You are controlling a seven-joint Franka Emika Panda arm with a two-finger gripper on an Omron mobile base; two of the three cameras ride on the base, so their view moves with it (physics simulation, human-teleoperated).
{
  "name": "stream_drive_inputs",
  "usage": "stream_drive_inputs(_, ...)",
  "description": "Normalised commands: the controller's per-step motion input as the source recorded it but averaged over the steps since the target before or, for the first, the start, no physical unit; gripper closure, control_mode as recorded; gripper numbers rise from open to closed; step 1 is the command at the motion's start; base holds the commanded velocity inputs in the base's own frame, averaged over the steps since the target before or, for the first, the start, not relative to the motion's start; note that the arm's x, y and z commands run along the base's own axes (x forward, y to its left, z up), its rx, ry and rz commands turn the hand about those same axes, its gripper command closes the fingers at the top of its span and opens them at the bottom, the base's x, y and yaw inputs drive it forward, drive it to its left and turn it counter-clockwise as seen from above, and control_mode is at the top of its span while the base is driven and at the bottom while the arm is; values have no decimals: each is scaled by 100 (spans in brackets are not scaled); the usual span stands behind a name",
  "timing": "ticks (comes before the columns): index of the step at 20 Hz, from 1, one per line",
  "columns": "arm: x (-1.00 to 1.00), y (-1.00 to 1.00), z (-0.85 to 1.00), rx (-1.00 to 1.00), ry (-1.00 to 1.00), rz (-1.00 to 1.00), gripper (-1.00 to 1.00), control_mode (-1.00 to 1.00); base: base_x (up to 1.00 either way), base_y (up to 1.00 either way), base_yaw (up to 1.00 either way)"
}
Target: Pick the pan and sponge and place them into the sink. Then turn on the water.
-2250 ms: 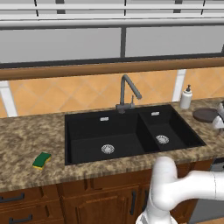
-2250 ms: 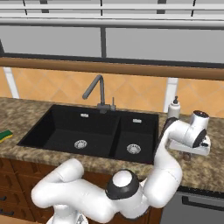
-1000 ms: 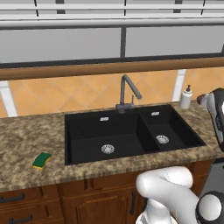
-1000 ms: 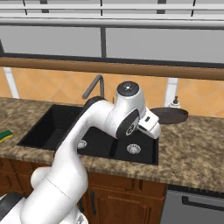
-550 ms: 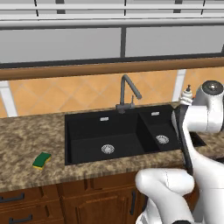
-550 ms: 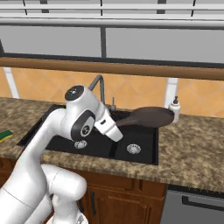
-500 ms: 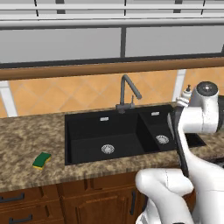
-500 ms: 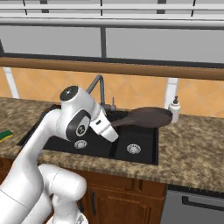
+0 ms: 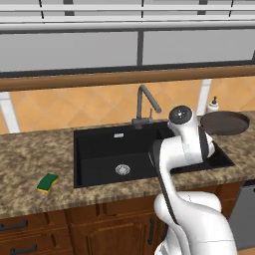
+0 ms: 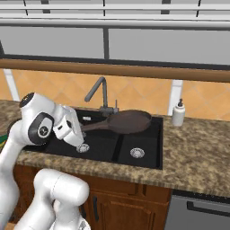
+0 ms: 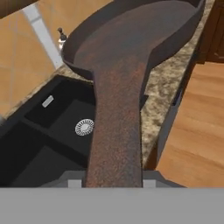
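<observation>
Holding frying pan (image 10: 130, 121) by handle end w/ gripper (image 10: 80, 133) clamped, pan airborne over sink (image 10: 96, 146); stiff, prob head-heavy on long lever, so could droop; sponge (image 9: 48, 182) on counter left.

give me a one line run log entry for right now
phase: carrying pan over sink | gripper: shut on pan handle | sponge: on counter, left of sink

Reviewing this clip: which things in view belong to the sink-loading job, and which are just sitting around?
Part of the job:
- pan, held by its handle in the pincer above the sink
- sponge, on the counter left of the sink
- faucet, for the water

Just lying about:
- soap dispenser, on the counter right of the sink
</observation>
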Motion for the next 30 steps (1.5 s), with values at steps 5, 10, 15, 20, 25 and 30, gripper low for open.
stream_drive_inputs(5, 16, 100, 0, 12, 6, 9, 100, -100, 0, 0, 0)
stream_drive_inputs(10, 27, 99, -9, 21, 9, 12, 100, -100, 0, 0, 0)
stream_drive_inputs(15, 41, 91, -27, 24, 17, 14, 100, -100, 0, 0, 0)
stream_drive_inputs(20, 84, 57, -57, 30, 23, 14, 100, -100, 0, 0, 0)
stream_drive_inputs(25, 94, 60, -41, 11, 8, -6, 100, -100, 0, 0, 0)
stream_drive_inputs(30, 61, 52, -40, -3, 0, -47, 100, -100, 0, 0, 0)
